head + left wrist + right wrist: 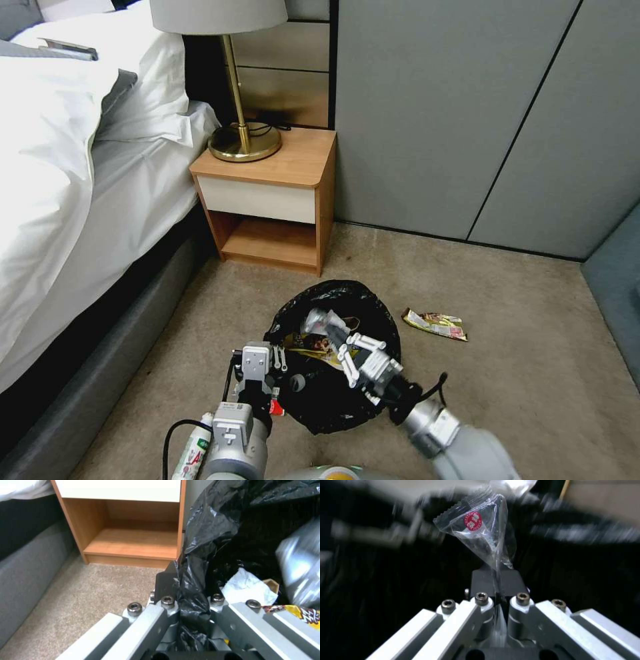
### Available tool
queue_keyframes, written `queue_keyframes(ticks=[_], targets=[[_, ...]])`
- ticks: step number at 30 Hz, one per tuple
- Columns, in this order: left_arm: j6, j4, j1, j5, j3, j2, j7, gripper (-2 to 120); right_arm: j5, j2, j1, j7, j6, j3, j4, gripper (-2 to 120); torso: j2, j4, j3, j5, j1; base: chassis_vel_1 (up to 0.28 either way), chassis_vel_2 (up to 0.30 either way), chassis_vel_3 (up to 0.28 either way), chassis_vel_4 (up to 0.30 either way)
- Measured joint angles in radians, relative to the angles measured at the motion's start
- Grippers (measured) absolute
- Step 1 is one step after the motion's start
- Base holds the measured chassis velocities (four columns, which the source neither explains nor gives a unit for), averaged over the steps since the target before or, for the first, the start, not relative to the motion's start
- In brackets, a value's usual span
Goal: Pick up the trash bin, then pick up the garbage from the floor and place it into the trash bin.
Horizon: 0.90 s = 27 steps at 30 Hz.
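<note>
**Dangling a clear wrapper over the bin**

Hanging right above the open mouth of the trash bin (337, 360), a clear wrapper (480, 535) with a round red label is pinched at its lower end between the closed fingers of the right gripper (498, 585). In the head view that gripper (347, 348) sits over the middle of the bin, reaching in from the right. The bin stands on the carpet (520, 347) in front of the nightstand (273, 200), its black bag (213, 530) spilling over the rim. The left gripper (181, 592) is clamped tight on the bag at the bin's near-left rim, black plastic bunched between its fingers. Inside the bin lie a white tissue (246, 587) and a yellow wrapper (300, 613). On the carpet, just right of the bin, lies another wrapper (435, 324), flat and apart from it. A small white bottle (192, 450) rests by the left arm, near the bed (80, 200).
</note>
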Motion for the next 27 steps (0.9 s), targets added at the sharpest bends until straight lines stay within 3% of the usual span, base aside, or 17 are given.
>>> queue_keyframes(ticks=[11, 27], targets=[[-0.001, 0.007, -0.009, 0.002, 0.003, -0.008, 0.002, 1, -0.043, 0.015, 0.019, 0.002, 0.018, -0.003, -0.107, 0, 0.0, 0.0, 0.0, 0.0, 0.0, 0.0, 0.0, 0.0, 0.0], [0.001, -0.001, -0.018, -0.011, -0.014, -0.008, 0.0, 1, -0.05, 0.012, 0.001, -0.005, 0.028, 0.007, -0.106, 57, 0.0, 0.0, 0.0, 0.0002, 0.0, 0.0, 0.0, 0.0, 0.0]])
